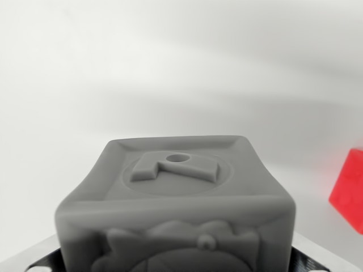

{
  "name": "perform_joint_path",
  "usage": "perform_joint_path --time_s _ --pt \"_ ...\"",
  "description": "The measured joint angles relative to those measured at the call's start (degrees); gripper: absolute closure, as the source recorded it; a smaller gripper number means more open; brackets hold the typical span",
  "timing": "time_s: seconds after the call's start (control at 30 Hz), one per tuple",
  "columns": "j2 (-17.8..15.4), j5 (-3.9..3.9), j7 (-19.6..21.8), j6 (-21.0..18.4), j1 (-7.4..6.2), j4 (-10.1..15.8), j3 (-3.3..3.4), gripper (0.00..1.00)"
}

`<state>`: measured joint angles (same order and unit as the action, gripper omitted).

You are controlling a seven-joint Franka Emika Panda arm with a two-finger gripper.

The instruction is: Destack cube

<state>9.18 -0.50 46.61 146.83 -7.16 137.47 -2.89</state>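
At the bottom of the wrist view, dark and pale parts of the gripper point(176, 266) peek out on both sides of a grey cube point(176, 204); the jaws themselves are hidden behind it, so I cannot tell whether they are clenched on the cube, merely flanking it, or released. The grey cube fills the lower middle of the picture, very close to the camera and slightly blurred at its near face. It carries no readable writing or brand: its upper face has a raised rim, a shallow round recess and in it an embossed angular shape, something like a bent bar, with a small round hole beside its corner. The near face shows a relief pattern with scalloped, leaf-like edges and a small round stud, cut off by the bottom of the picture. Whether the cube rests on something or hangs free cannot be made out, as its underside is out of view. Beyond it lies a plain white surface point(113, 85), crossed by soft grey shadow bands, with no edge or corner to be seen. At the wrist view's right, well apart from the grey cube, a red cube point(350, 190) sits on the white surface, cut off by the picture's border, one corner turned toward the camera; no markings can be read on it. Nothing lies between the two cubes.
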Motion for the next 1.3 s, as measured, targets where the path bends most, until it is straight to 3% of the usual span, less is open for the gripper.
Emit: perform_joint_path --time_s 1.3 --pt "3.51 -0.59 2.37 -2.25 -6.92 -5.74 -1.03 1.0"
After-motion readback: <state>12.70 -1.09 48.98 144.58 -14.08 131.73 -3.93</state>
